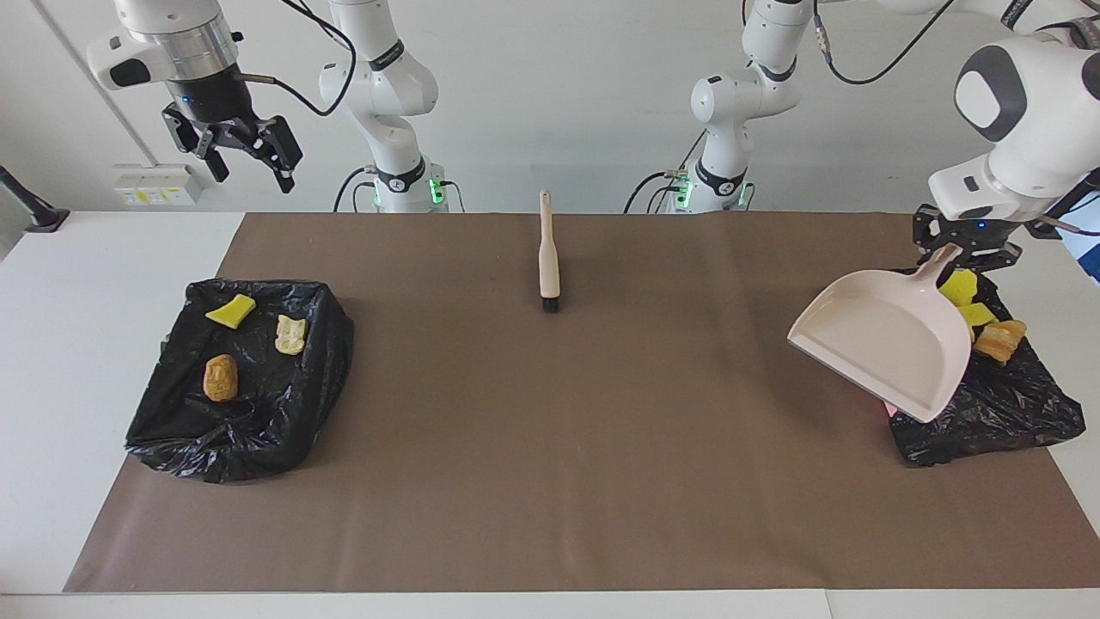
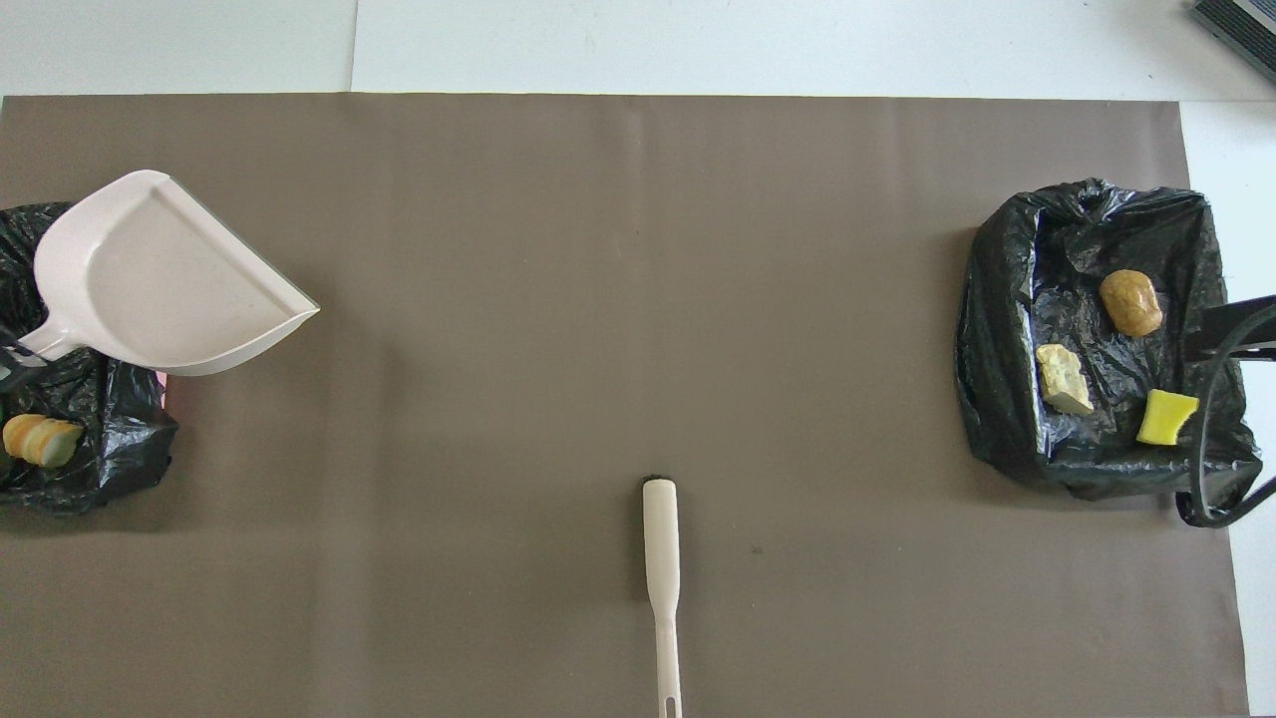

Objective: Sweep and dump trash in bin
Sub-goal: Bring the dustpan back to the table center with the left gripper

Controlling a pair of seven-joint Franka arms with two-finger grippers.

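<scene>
Left claw (image 1: 967, 249) grips smooth beige dustpan (image 1: 885, 344) over crinkled black bag (image 1: 1005, 413).

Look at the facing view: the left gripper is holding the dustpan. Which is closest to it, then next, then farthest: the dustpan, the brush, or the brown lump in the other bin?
1. Dustpan: held by the left gripper, tilted over its bin.
2. Brush: lying mid-table.
3. Brown lump: in the bin at the right arm's end.
</scene>
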